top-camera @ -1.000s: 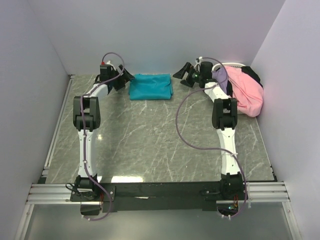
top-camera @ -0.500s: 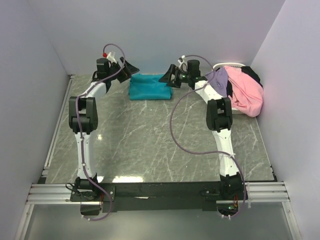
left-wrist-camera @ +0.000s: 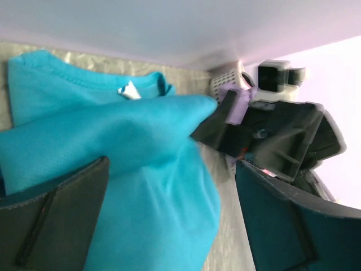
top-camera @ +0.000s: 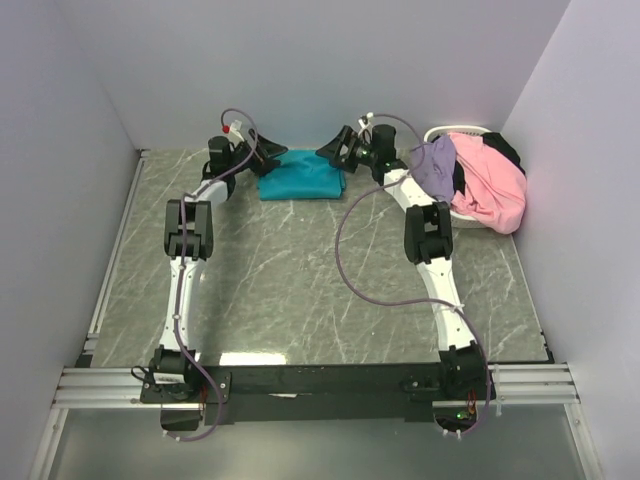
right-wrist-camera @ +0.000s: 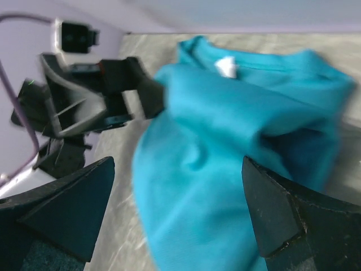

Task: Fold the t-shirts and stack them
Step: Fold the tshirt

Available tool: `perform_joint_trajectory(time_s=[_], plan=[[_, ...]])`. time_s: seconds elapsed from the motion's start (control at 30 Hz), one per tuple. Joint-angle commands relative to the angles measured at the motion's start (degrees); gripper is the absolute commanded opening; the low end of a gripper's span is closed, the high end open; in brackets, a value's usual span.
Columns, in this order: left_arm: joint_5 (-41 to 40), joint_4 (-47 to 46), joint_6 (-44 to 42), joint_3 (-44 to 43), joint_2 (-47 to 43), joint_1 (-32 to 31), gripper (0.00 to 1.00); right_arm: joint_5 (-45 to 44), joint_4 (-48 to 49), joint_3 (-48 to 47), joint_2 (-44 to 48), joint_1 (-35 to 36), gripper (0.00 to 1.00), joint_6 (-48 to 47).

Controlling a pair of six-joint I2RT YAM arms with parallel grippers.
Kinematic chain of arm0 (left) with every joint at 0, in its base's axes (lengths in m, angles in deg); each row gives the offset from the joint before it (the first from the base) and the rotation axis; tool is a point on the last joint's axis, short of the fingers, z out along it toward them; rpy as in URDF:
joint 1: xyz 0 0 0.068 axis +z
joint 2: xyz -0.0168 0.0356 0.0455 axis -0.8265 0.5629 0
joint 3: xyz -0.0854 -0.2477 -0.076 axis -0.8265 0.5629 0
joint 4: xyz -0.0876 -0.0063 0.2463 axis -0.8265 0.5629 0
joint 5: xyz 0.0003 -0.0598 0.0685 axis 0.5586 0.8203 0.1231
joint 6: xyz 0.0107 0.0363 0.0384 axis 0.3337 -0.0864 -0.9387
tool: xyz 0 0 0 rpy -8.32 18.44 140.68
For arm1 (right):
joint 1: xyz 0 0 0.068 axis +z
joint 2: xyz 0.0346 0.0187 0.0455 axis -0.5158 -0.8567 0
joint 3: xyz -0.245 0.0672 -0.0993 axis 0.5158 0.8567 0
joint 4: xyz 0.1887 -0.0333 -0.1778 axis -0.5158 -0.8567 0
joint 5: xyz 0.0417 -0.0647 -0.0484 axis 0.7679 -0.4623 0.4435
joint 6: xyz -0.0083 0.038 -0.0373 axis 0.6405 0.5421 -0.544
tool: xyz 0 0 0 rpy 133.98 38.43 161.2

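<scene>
A folded teal t-shirt (top-camera: 302, 176) lies at the back of the table, with its collar and white label toward the wall. My left gripper (top-camera: 268, 156) is at its left end and my right gripper (top-camera: 336, 149) at its right end, facing each other. Both are open. In the left wrist view the teal t-shirt (left-wrist-camera: 130, 169) fills the gap of my left gripper (left-wrist-camera: 169, 226), bunched but not pinched. Teal cloth (right-wrist-camera: 237, 158) also lies between the wide jaws of my right gripper (right-wrist-camera: 180, 220). Pink (top-camera: 492, 188), lavender (top-camera: 436, 166) and black (top-camera: 507, 150) t-shirts are heaped at the right.
The heap of shirts spills out of a white basket (top-camera: 462, 130) in the back right corner, beside the right wall. The back wall stands just behind the teal shirt. Marbled grey tabletop (top-camera: 300, 270) stretches between the arms toward the near edge.
Both grippers have swung inward from beside the teal t-shirt to its two ends, still open. The shirt lies folded as before.
</scene>
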Motion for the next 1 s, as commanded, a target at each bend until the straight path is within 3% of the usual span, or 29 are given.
perform_joint_trajectory(time_s=[0.0,0.23,0.37,0.5,0.63,0.73,0.97], plan=[[-2.37,-6.50,0.79,-4.09,0.70,-0.25,0.99,-5.13,5.80,-3.72,-1.13,-0.91,1.00,3.06],[-6.60,-9.92,-0.20,-5.59,0.09,0.45,0.99,-7.52,7.29,-1.80,1.60,-1.61,1.00,-1.16],[-4.67,-11.42,-0.18,0.37,-6.21,0.80,0.99,-8.21,4.93,5.14,7.83,-1.61,1.00,-4.50],[-6.15,-2.92,-7.99,12.23,-16.77,0.80,1.00,-10.66,-3.94,9.37,14.06,-1.70,1.00,-10.81],[-13.53,10.51,-19.23,27.59,-27.23,0.80,0.99,-12.61,-11.24,16.73,18.29,-1.97,1.00,-14.61],[-18.45,12.92,-22.41,35.16,-32.51,0.80,0.99,-13.84,-14.67,19.64,19.97,-2.05,1.00,-16.37],[-21.44,18.98,-25.67,36.78,-31.39,0.54,0.99,-12.26,-19.52,17.72,17.60,-2.05,1.00,-16.46]])
